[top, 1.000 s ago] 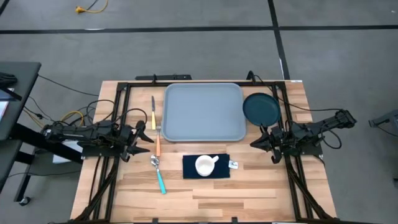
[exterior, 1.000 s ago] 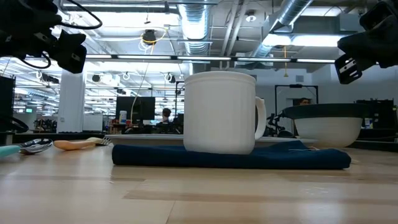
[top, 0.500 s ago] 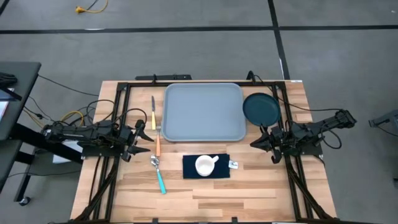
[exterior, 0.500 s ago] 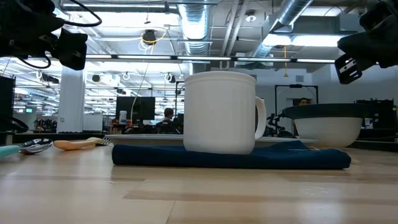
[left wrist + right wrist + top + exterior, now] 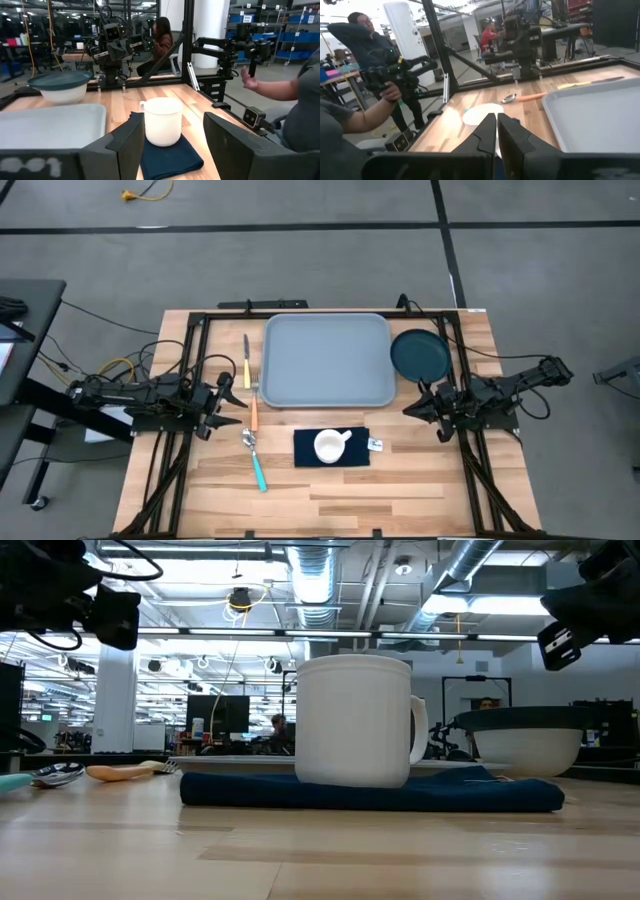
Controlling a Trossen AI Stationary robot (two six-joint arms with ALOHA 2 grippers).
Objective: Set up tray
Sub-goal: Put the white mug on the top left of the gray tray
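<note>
The grey-blue tray [image 5: 328, 360] lies flat on the table's far middle, with nothing on it. To its right sits the round dark teal and white bowl [image 5: 419, 355]. A white mug [image 5: 330, 446] stands upright on a dark navy napkin [image 5: 352, 458] near the tray's front edge. My left gripper [image 5: 232, 402] hovers level at the table's left, open, fingers apart in its wrist view [image 5: 172, 150] with the mug [image 5: 161, 120] far ahead. My right gripper [image 5: 412, 408] hovers level at the right, shut [image 5: 496, 122], holding nothing.
Left of the tray lie a knife [image 5: 246, 360], an orange-handled fork [image 5: 253, 408] and a teal-handled spoon [image 5: 256, 462]. A small light object [image 5: 375, 445] lies beside the napkin. Black frame rails [image 5: 190, 370] run along both sides. People stand beyond the table's front edge.
</note>
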